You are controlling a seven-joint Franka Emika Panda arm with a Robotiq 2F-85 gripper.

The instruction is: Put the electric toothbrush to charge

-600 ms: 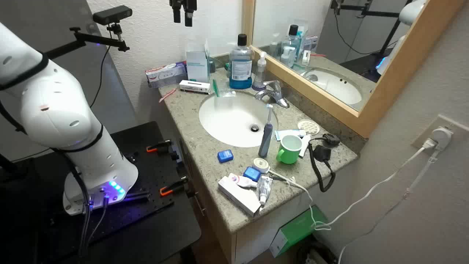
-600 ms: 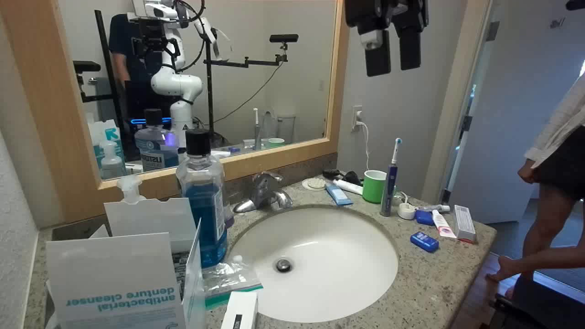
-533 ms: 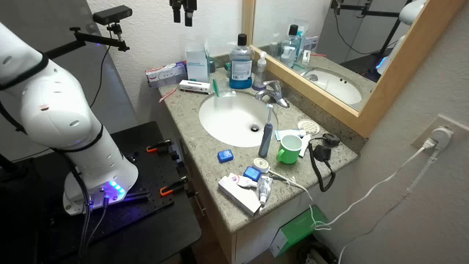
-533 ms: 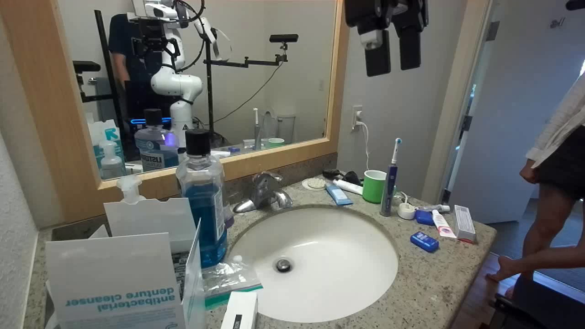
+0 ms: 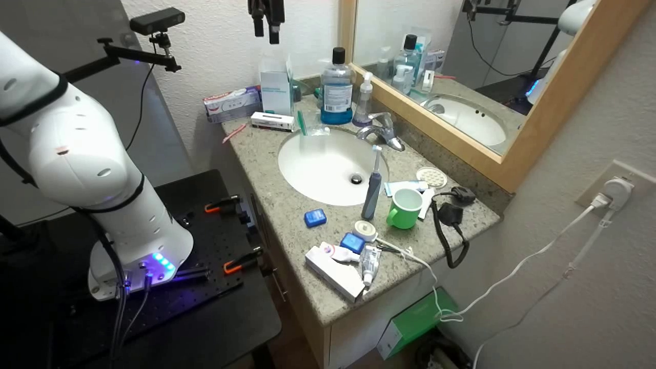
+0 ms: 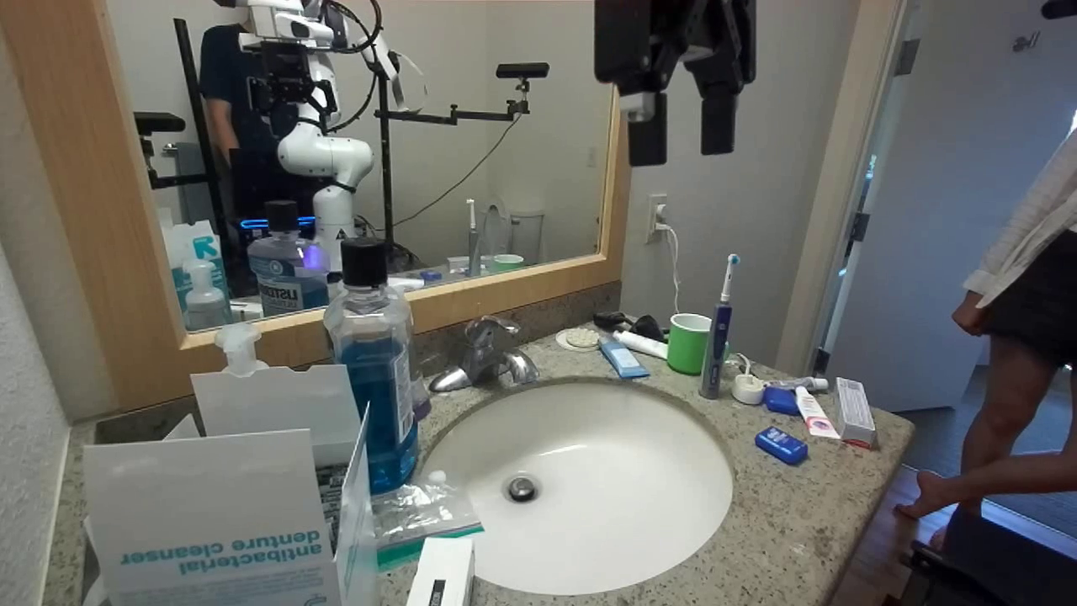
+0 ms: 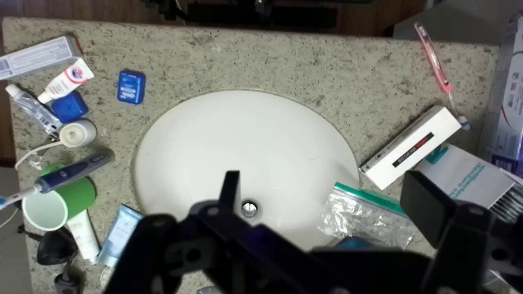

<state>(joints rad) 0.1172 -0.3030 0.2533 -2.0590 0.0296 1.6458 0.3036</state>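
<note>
Electric toothbrush [image 6: 715,349] stands upright on the counter [image 6: 782,513] in both exterior views, dark handle down, pale head up. Corded white charging base [image 7: 77,133] just beside its foot, the two apart. Green cup [image 6: 688,345] near too; sink [image 6: 623,505] alongside. Gripper [image 6: 683,139] hangs higher, well apart from the brush; fingers [image 7: 230,185] spread wide. Wrist view: brush far over at the left edge, outside the fingers' span; drain [image 7: 249,209] and a plastic bag [image 7: 367,216] show between them.
</note>
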